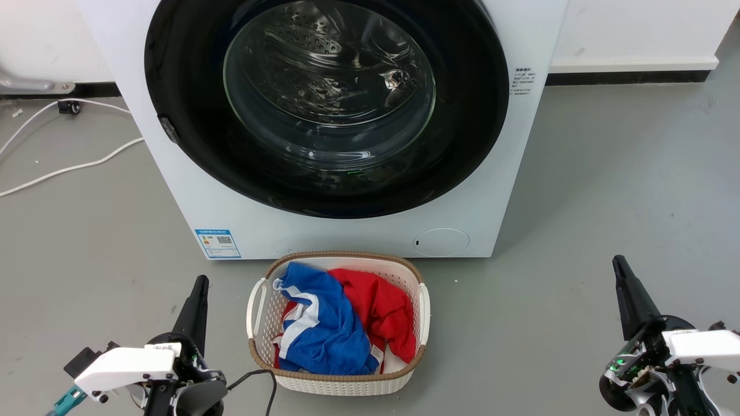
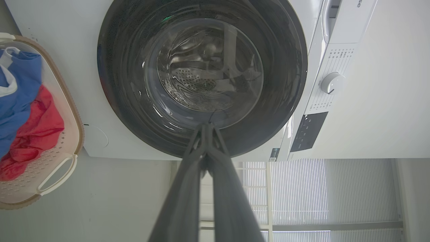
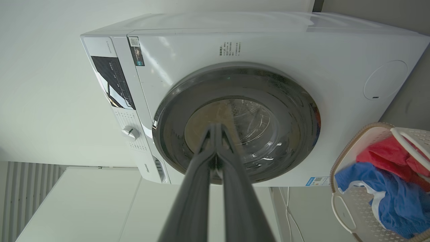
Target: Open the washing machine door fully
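The washing machine door [image 1: 191,104], round, glossy black with a bulging clear glass centre, lies flat against the white machine [image 1: 144,150]; it appears closed. A small dark latch piece [image 1: 169,129] sits at its left rim. The door also shows in the left wrist view [image 2: 127,84] and in the right wrist view [image 3: 295,111]. My left gripper [image 1: 200,281] rests low at the left, shut, well short of the machine. My right gripper [image 1: 618,261] rests low at the right, also shut. Both hold nothing; their fingertips meet in the left wrist view [image 2: 205,125] and the right wrist view [image 3: 215,125].
A white laundry basket [image 1: 259,312] with a brown rim stands on the grey floor in front of the machine, between my arms. It holds blue [image 1: 324,329] and red [image 1: 381,312] clothes. White cables [image 1: 69,167] lie on the floor at the left. A small round flap [image 1: 441,242] sits low on the machine.
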